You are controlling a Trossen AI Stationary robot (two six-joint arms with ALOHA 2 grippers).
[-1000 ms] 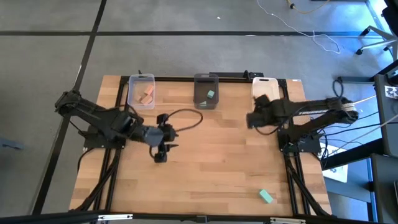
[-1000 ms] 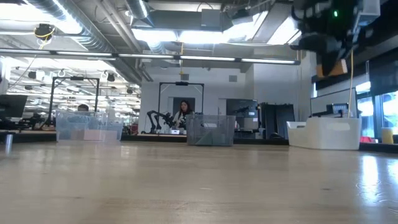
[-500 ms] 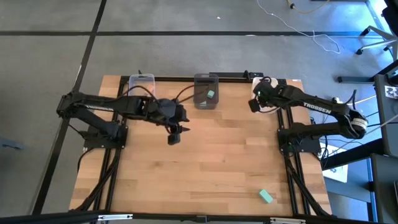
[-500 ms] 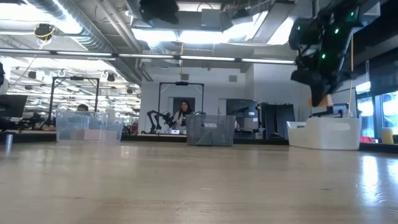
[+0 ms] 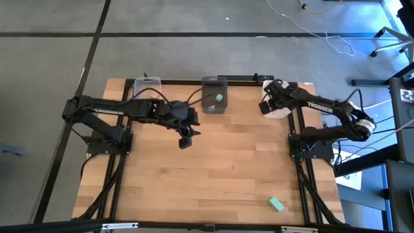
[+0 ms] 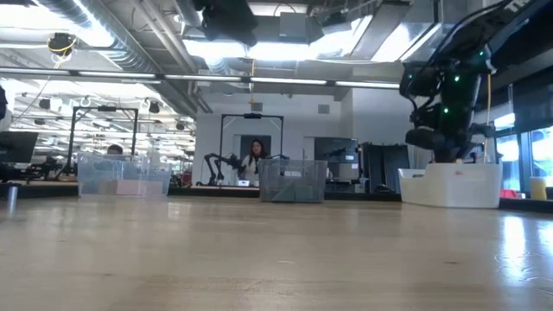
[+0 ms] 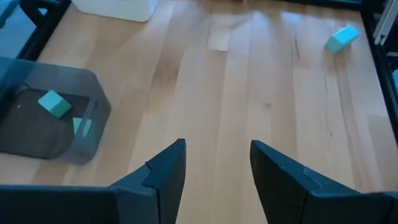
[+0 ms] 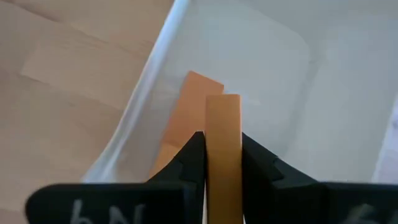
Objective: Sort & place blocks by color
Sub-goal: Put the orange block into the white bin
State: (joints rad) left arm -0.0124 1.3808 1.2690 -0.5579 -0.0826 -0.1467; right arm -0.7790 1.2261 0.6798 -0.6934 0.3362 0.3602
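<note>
Left gripper (image 7: 214,165) agape — right gripper (image 8: 222,155) clamped.

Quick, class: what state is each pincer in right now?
Left pincer: open, empty.
Right pincer: shut on an orange block, over the white bin.

A robotics lab in an open industrial hall: exposed silver ceiling ducts (image 6: 130,43) and strip lights run overhead. Beyond the pale wooden worktable (image 5: 220,168), other dark robot arms (image 6: 220,164) stand on distant benches, where a seated person (image 6: 254,160) works.
</note>
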